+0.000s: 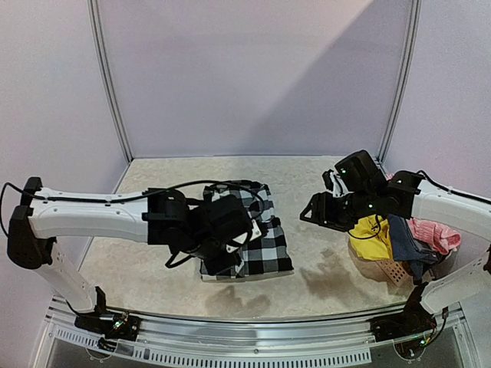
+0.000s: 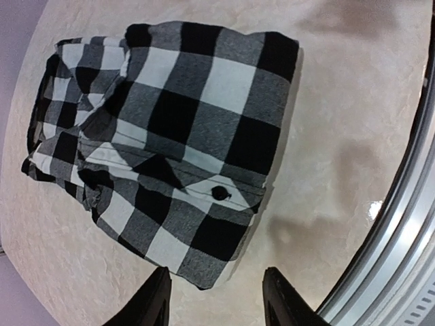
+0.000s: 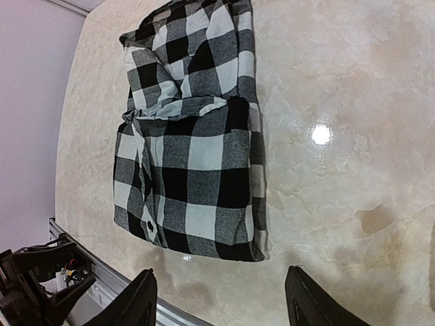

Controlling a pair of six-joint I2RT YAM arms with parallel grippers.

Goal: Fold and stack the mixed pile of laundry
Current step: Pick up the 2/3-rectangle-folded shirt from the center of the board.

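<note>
Pale marbled table (image 1: pixel 322 261) in a lilac-walled booth; a folded black-and-white checked shirt (image 1: pixel 265 245) lies flat at its centre, between two arms.
Left end effector (image 2: pixel 219 307) hovers over the shirt's near edge, fingers spread wide, holding nothing; right end effector (image 3: pixel 221 305) hangs above the table to the right of the shirt, likewise wide and empty; yellow garment (image 1: pixel 370 228), blue-grey garment (image 1: pixel 402 239) and pink garment (image 1: pixel 436 232) sit heaped over a salmon basket (image 1: pixel 393 270) at the far right.

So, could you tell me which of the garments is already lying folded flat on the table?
The black-and-white checked shirt, alone mid-table; the yellow garment, the blue-grey garment and the pink garment lie heaped at the right.
</note>
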